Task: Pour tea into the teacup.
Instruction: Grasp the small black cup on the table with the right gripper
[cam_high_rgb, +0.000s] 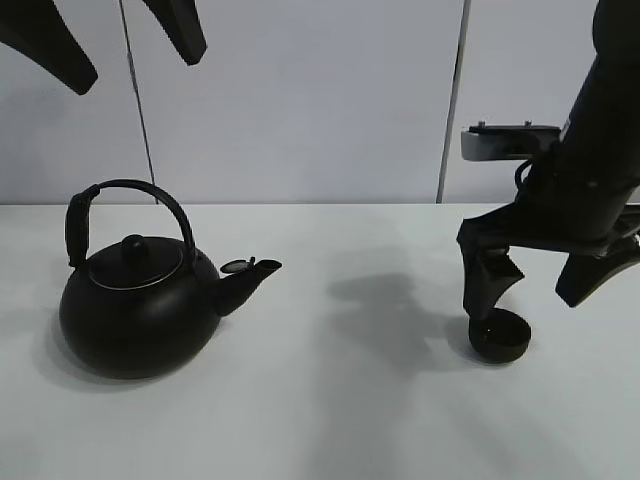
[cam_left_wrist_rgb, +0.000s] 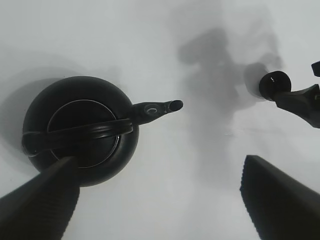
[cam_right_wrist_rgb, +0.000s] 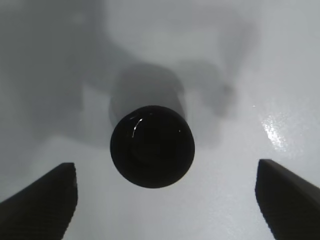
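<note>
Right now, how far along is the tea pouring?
Barely begun. Nothing looks done: the kettle stands on the table, unheld, with its spout toward the teacup. In hand: the right gripper is open over the teacup, and the left gripper hangs open high above the kettle. Left: grasp the kettle, lift, tilt and pour.

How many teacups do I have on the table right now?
1. The teacup sits on the right of the table, below the open right claw, well apart from the kettle on the left. No second cup shows in any view.
</note>
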